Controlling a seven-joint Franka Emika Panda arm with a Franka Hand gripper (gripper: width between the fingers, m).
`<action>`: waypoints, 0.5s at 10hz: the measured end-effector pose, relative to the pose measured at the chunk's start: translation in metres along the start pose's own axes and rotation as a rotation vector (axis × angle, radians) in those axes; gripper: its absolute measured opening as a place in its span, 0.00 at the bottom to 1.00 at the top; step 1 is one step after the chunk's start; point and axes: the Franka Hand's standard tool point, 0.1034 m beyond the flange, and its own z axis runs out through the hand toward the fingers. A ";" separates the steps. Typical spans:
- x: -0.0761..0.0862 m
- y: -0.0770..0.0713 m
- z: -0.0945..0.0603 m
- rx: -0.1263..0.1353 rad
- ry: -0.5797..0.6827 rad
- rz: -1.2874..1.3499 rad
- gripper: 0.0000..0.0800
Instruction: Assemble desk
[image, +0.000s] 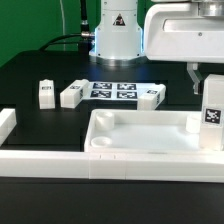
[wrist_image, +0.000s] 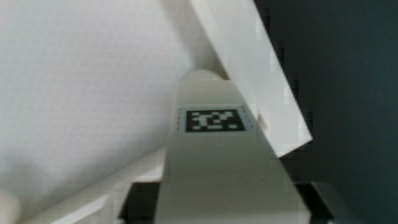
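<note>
Nearest the lens, long white border rail along the front of the black worktop. Just behind it, desk top, hollow side up. End effector clamped on held leg, upright at the desk top's corner on the exterior view's right, tag facing out; seating in the socket impossible to tell. Farther back, flat on the worktop: outer leg, middle leg near it, marker board, then third leg just beside that.
</note>
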 end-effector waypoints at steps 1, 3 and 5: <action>0.000 0.000 0.000 -0.001 -0.001 -0.031 0.38; -0.001 -0.001 -0.001 -0.001 -0.001 -0.122 0.77; -0.001 -0.002 -0.002 -0.002 0.001 -0.291 0.80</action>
